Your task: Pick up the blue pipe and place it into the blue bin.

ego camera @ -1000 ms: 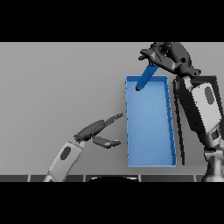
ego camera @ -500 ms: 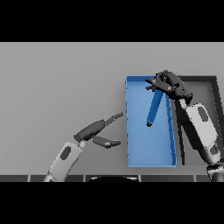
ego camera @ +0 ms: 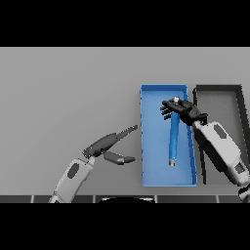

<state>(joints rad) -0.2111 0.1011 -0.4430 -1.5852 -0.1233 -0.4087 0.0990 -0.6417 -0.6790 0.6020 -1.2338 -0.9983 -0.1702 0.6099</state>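
Note:
The blue pipe is held lengthwise over the floor of the blue bin, which stands right of the table's middle. My right hand grips the pipe near its far end, between thumb and fingers. The pipe's top end shows just beyond that hand. My left hand rests open left of the bin, fingers pointing at the bin's left wall.
A dark grey bin stands directly against the blue bin's right side, and my right forearm crosses over its near part. Grey table stretches to the left and far side.
My right hand has come down from above the blue bin's far edge into the bin. The pipe, held tilted before, is now held nearly level inside. The left hand has stayed put.

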